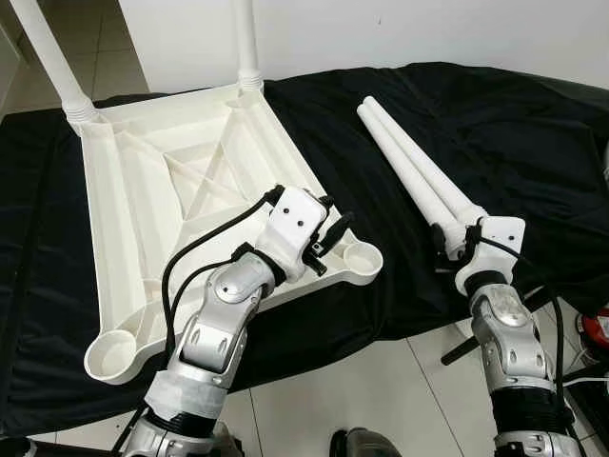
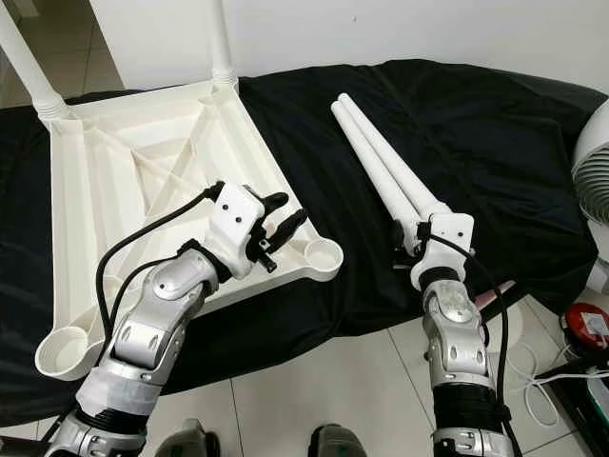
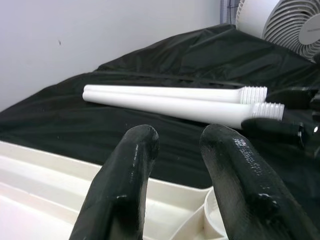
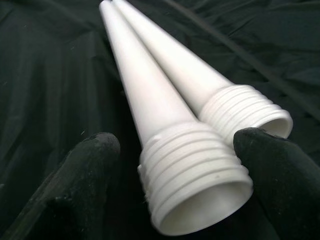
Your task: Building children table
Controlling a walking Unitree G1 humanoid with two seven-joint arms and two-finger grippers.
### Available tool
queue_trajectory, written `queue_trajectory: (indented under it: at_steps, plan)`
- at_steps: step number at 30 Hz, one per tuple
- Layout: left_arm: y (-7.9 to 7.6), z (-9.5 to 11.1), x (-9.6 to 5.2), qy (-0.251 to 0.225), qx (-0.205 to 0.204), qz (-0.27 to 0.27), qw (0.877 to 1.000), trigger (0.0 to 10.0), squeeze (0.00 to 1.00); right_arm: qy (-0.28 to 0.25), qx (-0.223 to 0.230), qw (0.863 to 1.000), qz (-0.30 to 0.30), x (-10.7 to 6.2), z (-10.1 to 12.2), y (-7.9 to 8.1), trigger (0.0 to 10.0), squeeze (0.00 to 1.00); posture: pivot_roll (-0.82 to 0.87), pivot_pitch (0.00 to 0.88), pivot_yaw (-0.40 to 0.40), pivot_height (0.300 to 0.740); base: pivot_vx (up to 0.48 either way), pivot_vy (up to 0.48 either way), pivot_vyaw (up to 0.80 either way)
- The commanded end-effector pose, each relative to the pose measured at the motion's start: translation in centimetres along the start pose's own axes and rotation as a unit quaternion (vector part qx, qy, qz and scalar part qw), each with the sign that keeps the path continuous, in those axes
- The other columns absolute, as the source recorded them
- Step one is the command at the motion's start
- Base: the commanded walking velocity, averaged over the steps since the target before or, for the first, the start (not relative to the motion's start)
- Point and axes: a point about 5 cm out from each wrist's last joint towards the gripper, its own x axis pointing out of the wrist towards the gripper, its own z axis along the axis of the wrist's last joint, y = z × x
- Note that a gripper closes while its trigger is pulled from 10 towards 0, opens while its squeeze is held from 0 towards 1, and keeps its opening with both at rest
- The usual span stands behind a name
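A white plastic children's table (image 1: 181, 181) lies upside down on a black cloth (image 1: 495, 133) that covers the tabletop. Two of its legs (image 1: 52, 57) are already screwed into the far corner sockets and stand up out of the picture. The near corner sockets are round cups; the near-right one (image 1: 362, 257) and the near-left one (image 1: 112, 354) hold nothing.

The left hand (image 1: 333, 236) hangs over the near-right edge of the overturned table, just beside the empty right socket. Its two black fingers (image 3: 125, 180) are apart with nothing between them, pointing across the cloth toward the loose legs.

Two loose white legs (image 1: 409, 162) lie side by side on the cloth to the right of the table, touching each other along their length, with the thin ends far from the robot and the threaded ends near it. The right hand (image 1: 455, 240) is at those threaded ends. In the right wrist view its fingers (image 4: 75, 185) are spread open, one on each side of the threaded end (image 4: 195, 185) of the nearer leg; whether they touch it cannot be told.

A white fan (image 2: 592, 176) stands at the right edge of the scene, and cables lie on the tiled floor (image 1: 381, 390) below.
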Motion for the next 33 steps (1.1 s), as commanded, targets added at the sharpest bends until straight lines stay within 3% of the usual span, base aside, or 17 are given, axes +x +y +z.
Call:
queue_trajectory:
  at_steps: [1,7,19,21,32,33]
  plan:
    - [-0.1,-0.1,0.2,-0.001,0.006,0.002,1.0,10.0,0.0,0.013,0.001,1.0,0.014,0.2,-0.3,0.1,10.0,0.0,-0.02,0.04,-0.011,0.74,0.0,0.0,0.0]
    - [0.0,0.4,0.9,-0.017,0.031,-0.005,0.999,10.0,0.0,0.028,0.012,0.998,0.046,1.2,-0.2,0.1,10.0,0.0,-0.03,0.044,-0.017,0.74,0.0,0.0,0.0]
    - [0.2,0.9,1.8,-0.03,0.034,0.006,0.999,10.0,0.0,0.04,0.02,0.997,0.07,3.1,0.2,0.4,10.0,0.0,-0.03,0.04,-0.02,0.74,0.0,0.0,0.0]
    - [0.6,1.4,2.1,-0.036,0.041,0.015,0.998,10.0,0.0,0.058,0.02,0.994,0.092,3.8,-0.1,1.2,10.0,0.0,-0.02,0.038,-0.019,0.74,0.0,0.0,0.0]
    - [1.7,1.4,2.1,-0.032,0.064,0.033,0.997,10.0,0.0,0.079,0.029,0.989,0.124,3.6,-1.2,2.5,10.0,0.0,-0.01,0.026,-0.017,0.74,0.0,0.0,0.0]
    - [2.1,1.3,2.0,-0.03,0.066,0.038,0.997,10.0,0.0,0.084,0.04,0.988,0.127,3.5,-1.5,2.7,9.3,0.0,-0.01,0.025,-0.016,0.74,0.0,0.0,0.0]
